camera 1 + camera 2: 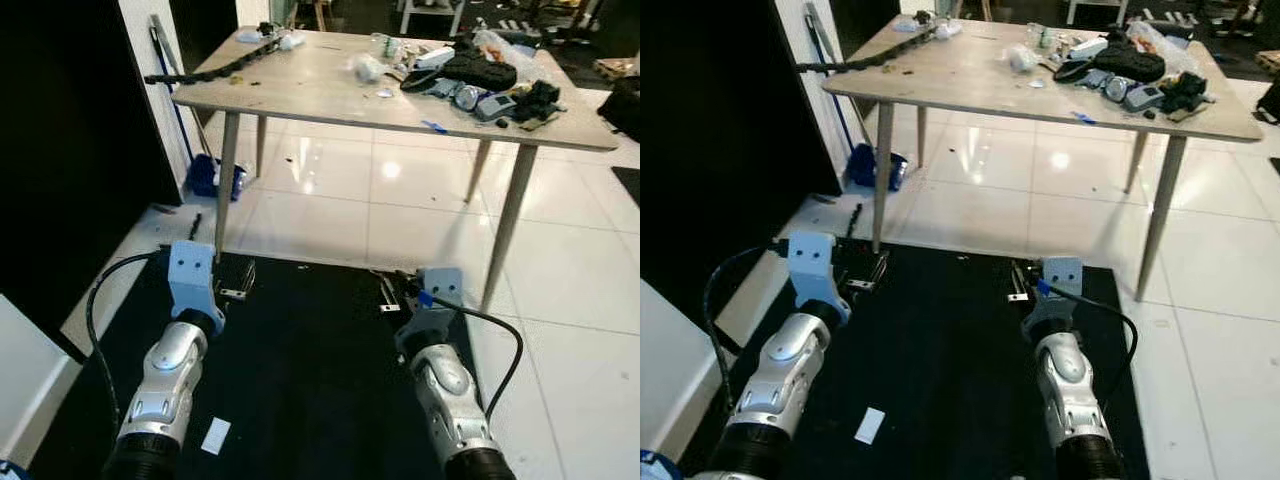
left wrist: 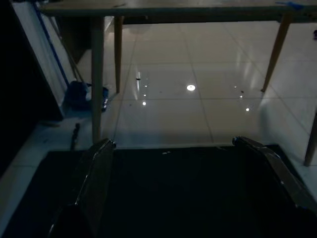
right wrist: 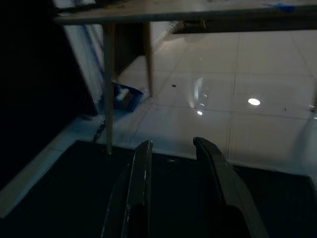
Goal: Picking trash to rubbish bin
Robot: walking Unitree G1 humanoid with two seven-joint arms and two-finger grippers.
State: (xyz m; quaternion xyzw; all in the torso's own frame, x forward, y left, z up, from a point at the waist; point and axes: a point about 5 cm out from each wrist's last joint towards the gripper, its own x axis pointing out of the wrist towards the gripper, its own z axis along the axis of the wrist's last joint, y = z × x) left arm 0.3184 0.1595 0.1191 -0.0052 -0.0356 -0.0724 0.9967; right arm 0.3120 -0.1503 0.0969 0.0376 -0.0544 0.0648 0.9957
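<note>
A small white scrap of paper (image 1: 215, 436) lies on the black mat (image 1: 300, 370) between my arms, close to my left forearm. A crumpled white wad (image 1: 365, 68) sits on the wooden table (image 1: 300, 90) ahead, among other clutter. My left gripper (image 2: 173, 143) is held low over the mat with its fingers (image 2: 99, 168) wide apart and nothing between them. My right gripper (image 3: 173, 143) hovers over the mat too, its fingers (image 3: 138, 173) a narrow gap apart and holding nothing. Both point toward the table legs.
A blue dustpan (image 1: 210, 178) and a broom handle (image 1: 170, 60) lean by the white wall at the left. Dark gear (image 1: 480, 70) and small items crowd the table's right half. Glossy white tiles (image 1: 560, 270) spread beyond the mat. A black cable chain (image 1: 215, 68) lies along the table's left edge.
</note>
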